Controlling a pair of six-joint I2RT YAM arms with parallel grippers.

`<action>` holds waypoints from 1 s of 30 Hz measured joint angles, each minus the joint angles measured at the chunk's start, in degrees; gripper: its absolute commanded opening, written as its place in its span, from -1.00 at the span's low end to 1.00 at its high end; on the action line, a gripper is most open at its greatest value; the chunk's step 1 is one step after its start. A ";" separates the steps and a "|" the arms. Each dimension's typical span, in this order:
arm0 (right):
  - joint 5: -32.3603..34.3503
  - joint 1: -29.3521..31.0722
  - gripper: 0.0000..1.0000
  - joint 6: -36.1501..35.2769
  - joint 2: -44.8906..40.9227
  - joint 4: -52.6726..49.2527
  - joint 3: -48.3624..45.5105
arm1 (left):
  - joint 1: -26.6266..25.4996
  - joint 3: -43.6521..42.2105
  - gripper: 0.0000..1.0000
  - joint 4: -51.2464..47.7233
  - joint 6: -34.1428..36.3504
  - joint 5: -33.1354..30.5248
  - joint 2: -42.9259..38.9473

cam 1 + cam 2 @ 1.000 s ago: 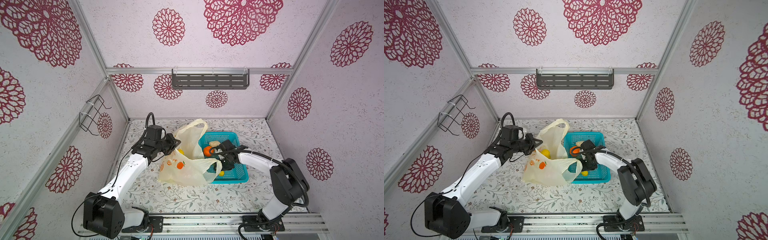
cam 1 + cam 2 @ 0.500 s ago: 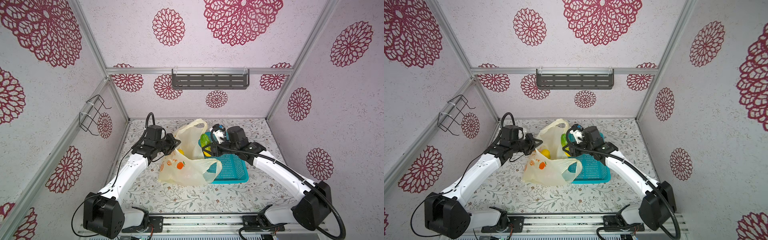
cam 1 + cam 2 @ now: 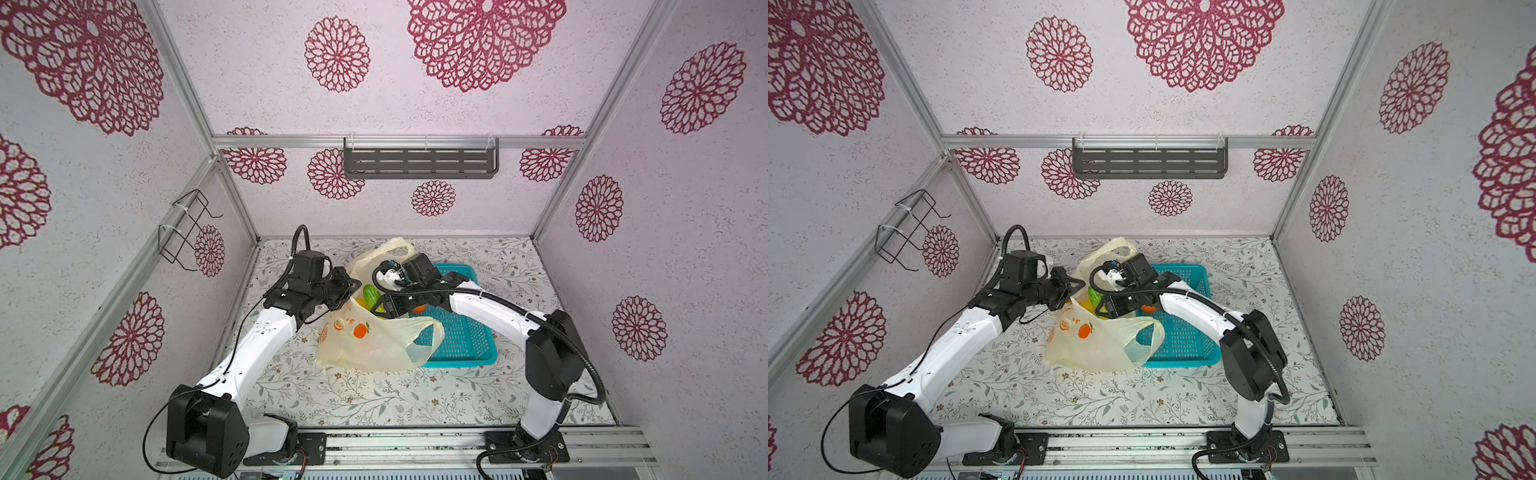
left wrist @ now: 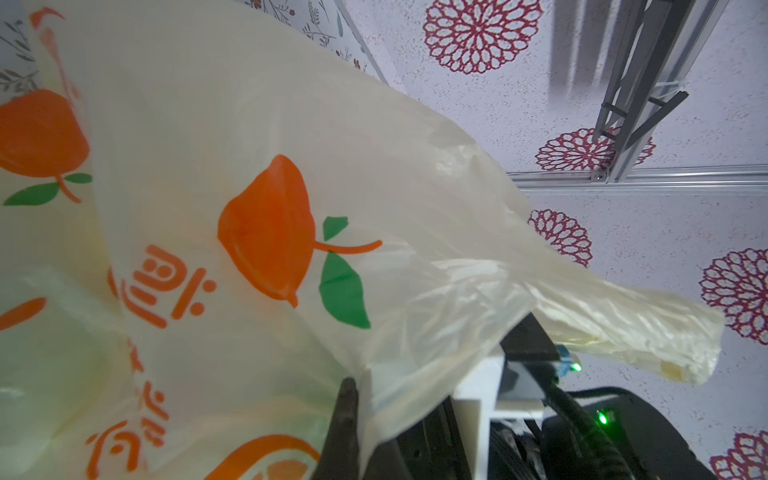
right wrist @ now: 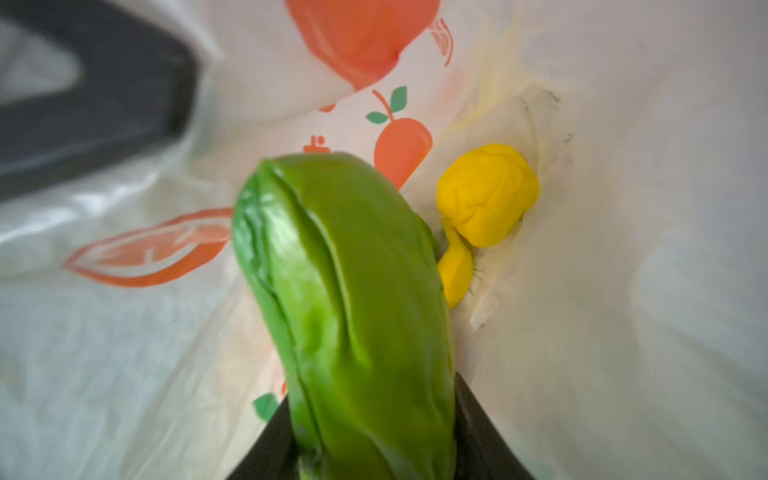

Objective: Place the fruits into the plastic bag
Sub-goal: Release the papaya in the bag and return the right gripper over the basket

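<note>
Two grips | left pincer [image 3: 352, 293] pinching plastic bag [image 3: 374, 340] | right pincer [image 3: 376, 305] holding green oblong [image 5: 345, 311] | bag overlapping teal basket [image 3: 461, 336]

Left arm [image 3: 266, 336] and right arm [image 3: 490, 311]: glossy white tapered links between boxy black joint housings [image 3: 203, 436]. A smooth black cable [image 3: 296, 239] loops from the left, a corrugated black hose [image 3: 601, 390] from the right. Left gripper [image 3: 353, 290] and right gripper [image 3: 379, 306] are black, with triangular open-frame fingers [image 5: 124, 137].
</note>
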 measured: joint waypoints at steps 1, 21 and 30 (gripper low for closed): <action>0.42 0.13 0.11 0.11 0.85 -0.20 0.76 | -0.04 0.02 -1.00 0.00 0.00 -0.07 0.00; 8.15 -1.46 0.57 1.05 -25.33 13.55 -18.40 | -0.44 0.02 -1.00 -0.07 -0.04 -0.57 -0.17; 29.55 -12.68 0.56 13.66 -46.42 22.97 -40.13 | -0.48 0.00 -1.00 -0.07 -0.04 -0.59 -0.17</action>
